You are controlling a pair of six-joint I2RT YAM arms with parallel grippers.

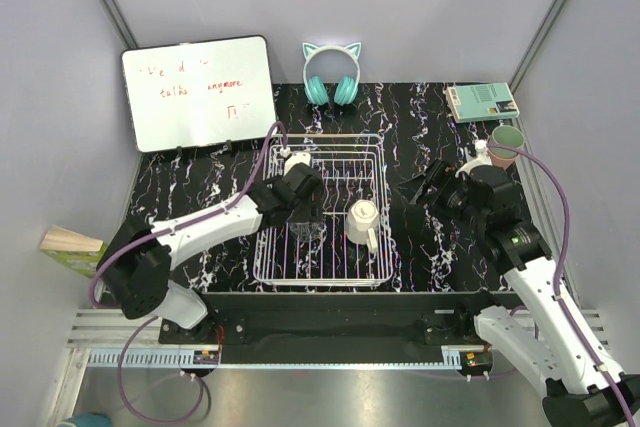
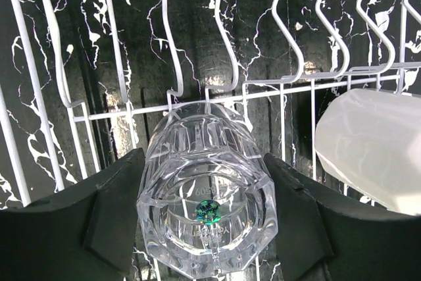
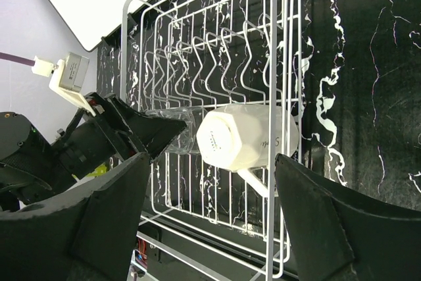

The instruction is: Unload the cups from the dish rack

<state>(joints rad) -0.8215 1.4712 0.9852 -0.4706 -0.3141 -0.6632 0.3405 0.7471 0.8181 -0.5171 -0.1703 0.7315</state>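
Observation:
The white wire dish rack (image 1: 384,209) stands mid-table. In it a clear glass (image 2: 207,195) lies upside down, base toward the left wrist camera, and my left gripper (image 2: 205,222) is shut on it, one pad against each side. In the top view the left gripper (image 1: 303,209) hangs over the rack's left half. A cream mug (image 1: 362,219) with a handle stands upside down beside it, seen as the mug (image 3: 243,137) through the rack's wires (image 3: 273,44). My right gripper (image 1: 435,185) is open and empty, outside the rack's right side. A sage-green cup (image 1: 506,141) stands at the table's right edge.
A whiteboard (image 1: 198,92) leans at the back left, teal cat-ear headphones (image 1: 331,72) lie at the back centre, and a pale green book (image 1: 482,101) sits at the back right. A small book (image 1: 72,247) lies off the table's left edge.

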